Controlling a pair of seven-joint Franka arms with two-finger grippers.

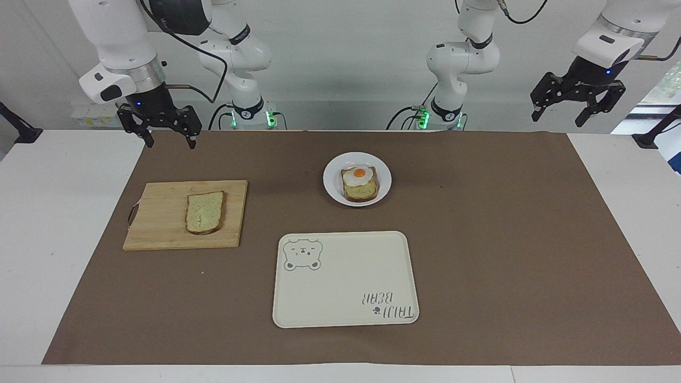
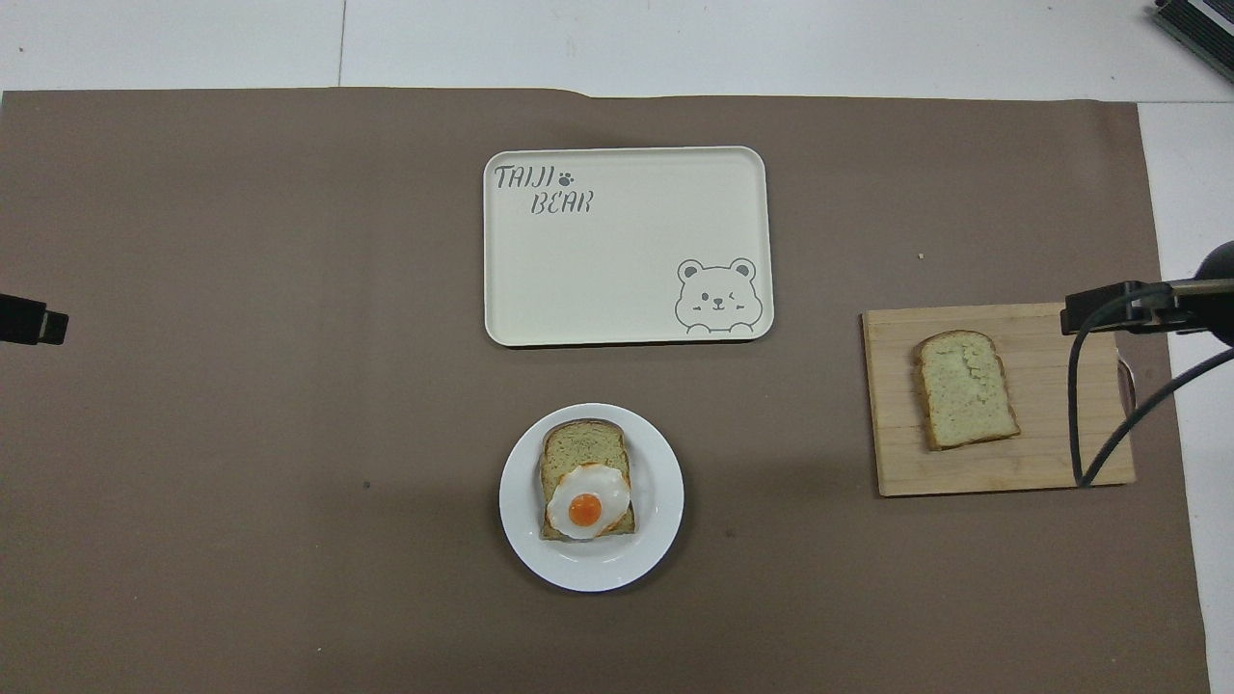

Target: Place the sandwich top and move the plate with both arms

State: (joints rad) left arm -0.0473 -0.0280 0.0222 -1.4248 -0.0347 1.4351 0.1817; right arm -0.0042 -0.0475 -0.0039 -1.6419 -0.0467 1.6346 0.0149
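Sandwich top (image 1: 204,212) on cutting board (image 1: 159,223) (flat), plate (image 1: 332,183) apart, both arms waiting

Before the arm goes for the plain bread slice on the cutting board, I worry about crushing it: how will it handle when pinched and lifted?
The sandwich top looks thin and soft, so it will probably sag or dent under a pinch. It is likely light. Lying flat on the cutting board, it may slide when pushed, not tip or roll.

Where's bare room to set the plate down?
The tray is bare and lies just beyond the plate from the robots. Brown mat toward the left arm's end is bare too. The cutting board holds the sandwich top.
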